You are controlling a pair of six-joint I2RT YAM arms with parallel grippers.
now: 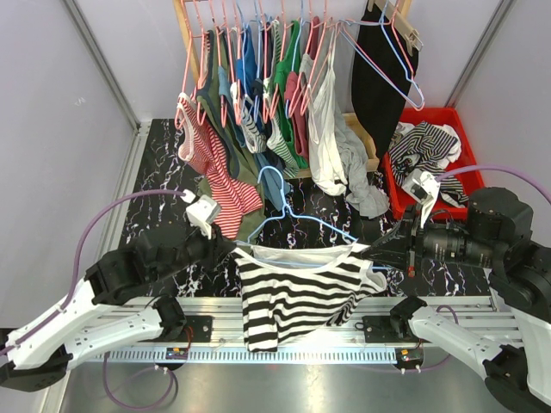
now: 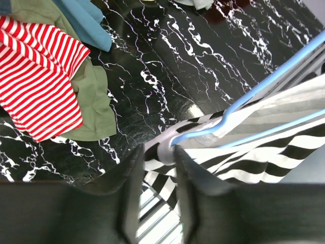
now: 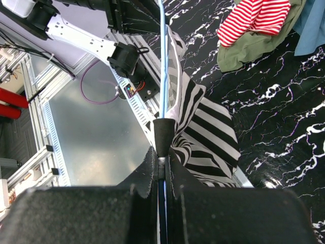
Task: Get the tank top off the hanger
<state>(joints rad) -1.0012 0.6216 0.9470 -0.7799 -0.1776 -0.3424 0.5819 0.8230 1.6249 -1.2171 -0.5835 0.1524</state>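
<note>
A black-and-white striped tank top (image 1: 293,297) hangs on a light blue wire hanger (image 1: 297,217) held level above the table's near edge. My left gripper (image 1: 234,247) is at the hanger's left end. In the left wrist view the gripper (image 2: 158,157) is nearly closed on the tank top's shoulder strap (image 2: 166,150) where it wraps the hanger's corner (image 2: 264,86). My right gripper (image 1: 372,251) is at the right end. In the right wrist view it (image 3: 161,152) is shut on the tank top's other shoulder strap, with the striped cloth (image 3: 208,132) draped beside it.
A wooden rack of clothes on hangers (image 1: 258,77) stands at the back. A red striped garment (image 1: 225,185) and a grey-white one (image 1: 349,163) hang over the black marble table. A red bin (image 1: 456,116) with striped clothes is at the right. An aluminium rail (image 1: 301,331) runs along the near edge.
</note>
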